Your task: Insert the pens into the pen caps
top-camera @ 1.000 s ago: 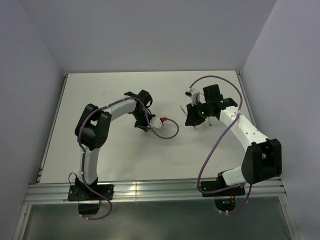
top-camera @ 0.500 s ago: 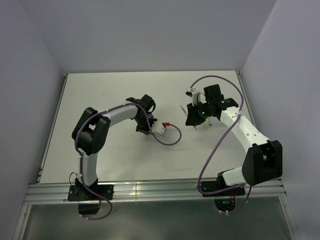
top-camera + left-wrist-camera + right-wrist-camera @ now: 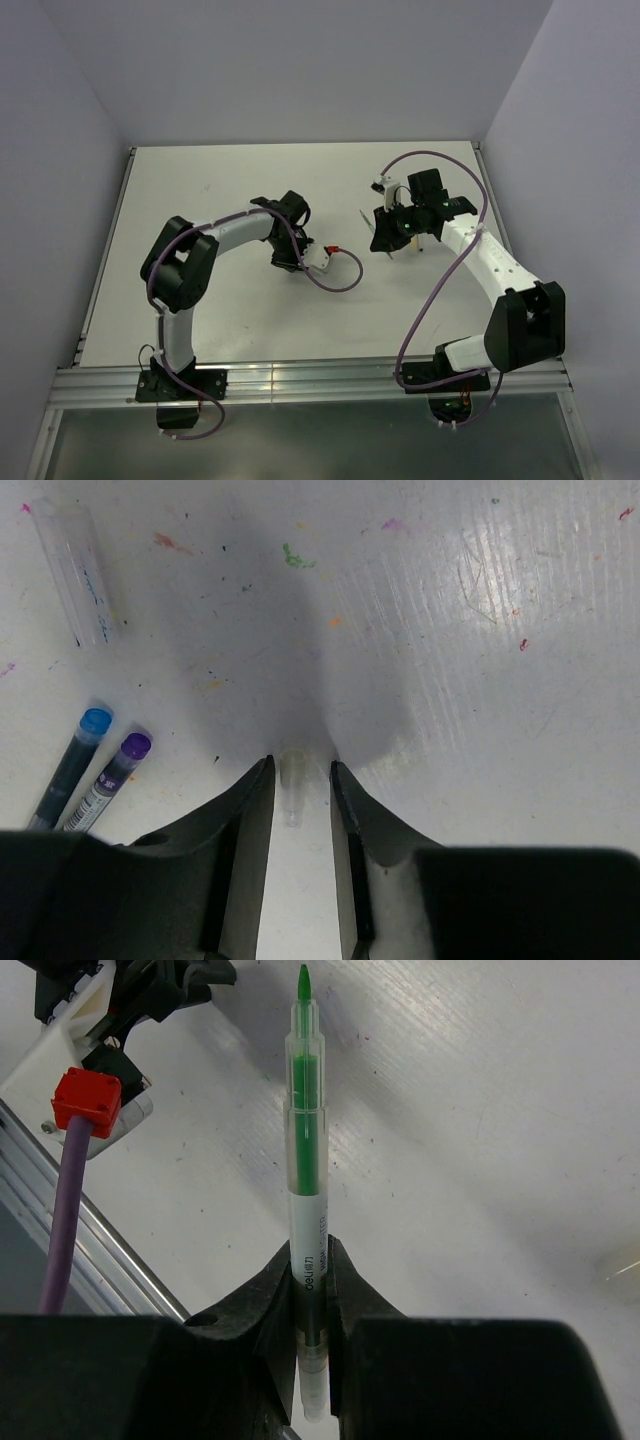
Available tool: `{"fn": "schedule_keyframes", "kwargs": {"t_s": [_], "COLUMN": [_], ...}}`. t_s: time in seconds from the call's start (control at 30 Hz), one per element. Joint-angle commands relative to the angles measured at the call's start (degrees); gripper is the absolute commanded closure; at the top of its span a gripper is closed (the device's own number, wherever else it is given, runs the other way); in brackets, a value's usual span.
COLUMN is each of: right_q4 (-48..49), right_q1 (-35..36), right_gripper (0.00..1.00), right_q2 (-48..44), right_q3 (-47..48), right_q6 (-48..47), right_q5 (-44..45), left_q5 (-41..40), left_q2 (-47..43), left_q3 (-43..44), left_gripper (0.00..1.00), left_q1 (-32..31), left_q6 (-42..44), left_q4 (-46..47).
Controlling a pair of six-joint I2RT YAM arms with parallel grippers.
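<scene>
- Pen (image 3: 305, 1110), green-tipped, is clamped in the right end effector (image 3: 310, 1260).
- Left end effector (image 3: 298, 775), fingers apart, straddles clear cap (image 3: 291, 798) on counter (image 3: 480, 630).
- Blue-tipped pen (image 3: 70, 770) and purple-tipped pen (image 3: 108, 780) lie left of that cap.

In the right wrist view, the green pen (image 3: 305, 1160) carried one legible mark: the word "neon" in dark letters, running lengthwise low on its white barrel. Finer print beside that word was too small to read. In the left wrist view, the purple-tipped pen (image 3: 110, 780) lying on the tabletop (image 3: 480, 660) bore a white label with dark print, also illegible. Faint blue marks on the long clear tube (image 3: 75, 575) formed no readable characters.
</scene>
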Motion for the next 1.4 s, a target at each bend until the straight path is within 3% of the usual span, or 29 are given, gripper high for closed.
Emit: {"fn": "schedule_keyframes", "kwargs": {"t_s": [0.0, 0.33, 0.57, 0.7, 0.93, 1.13, 1.37], "right_q4": [-0.3, -0.3, -0.3, -1.9, -3.2, -8.4, -12.4], "right_q1": [-0.4, -0.4, -0.4, -0.4, 0.6, 4.6, 10.3], "right_gripper": [1.0, 1.0, 1.0, 1.0, 1.0, 1.0, 1.0], "right_q2": [-2.3, -1.8, -1.6, -1.4, -2.9, -1.9, -0.5], "right_q3": [0.7, 0.7, 0.3, 0.4, -0.4, 1.0, 3.6], "right_q6": [-0.5, -0.4, -1.0, -2.9, -2.9, -5.3, -5.9], "right_q5": [-1.1, -1.2, -4.2, -10.5, -21.2, -26.5, -27.6], "left_q5": [-3.9, -4.0, -2.1, 0.3, -7.5, -18.4, -17.4], "left_q2": [3.4, 4.0, 1.7, -8.2, -30.4, -44.7, -54.3], "left_q3": [-4.1, -3.7, -4.4, -5.2, -15.2, -30.3, -51.5], "left_gripper": [0.66, 0.71, 1.0, 1.0, 1.0, 1.0, 1.0], "left_q1": [1.0, 2.2, 2.1, 2.1, 0.8, -2.5, -6.9], "left_q6": [-0.6, -1.2, -1.9, -5.6, -15.0, -7.0, 11.0], "left_q4": [-2.9, -1.7, 0.2, 4.1, 26.1, 49.1, 82.2]}}
